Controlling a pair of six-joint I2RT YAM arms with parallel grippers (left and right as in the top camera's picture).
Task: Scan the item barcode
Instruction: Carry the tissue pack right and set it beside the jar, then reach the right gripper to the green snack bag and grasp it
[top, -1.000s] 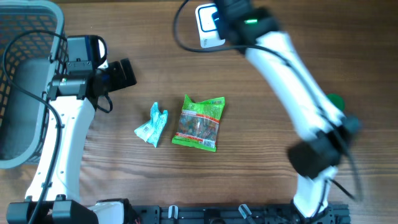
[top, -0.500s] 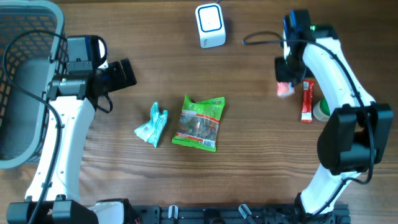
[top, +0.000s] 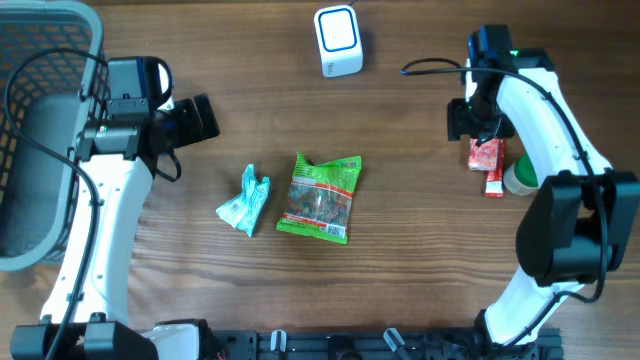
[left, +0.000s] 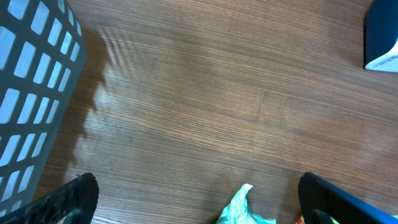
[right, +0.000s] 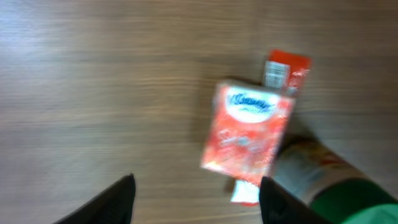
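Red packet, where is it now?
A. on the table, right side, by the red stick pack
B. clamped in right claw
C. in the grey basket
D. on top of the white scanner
A: the red packet lies on the right of the table, overlapping the red stick pack, and the right claw is open with its fingers clear of it.

Overhead looks straight down; each wrist view faces the table (top: 420, 260) closely, within overhead's field
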